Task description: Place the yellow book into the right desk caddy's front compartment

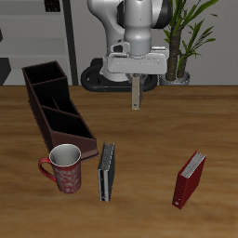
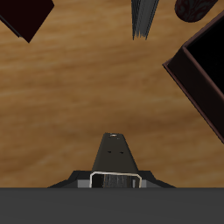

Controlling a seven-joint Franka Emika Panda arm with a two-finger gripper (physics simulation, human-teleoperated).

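Wooden worktop (image 1: 149,139) carries the yellow book (image 1: 106,171) ahead of and below the raised tool (image 1: 136,98), whose grip state I cannot tell; descend centred over its spine.

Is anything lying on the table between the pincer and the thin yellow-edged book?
No. In the exterior view, only bare wooden table separates the pincer from the thin yellow-edged book; the dark maroon caddy and patterned mug sit aside.
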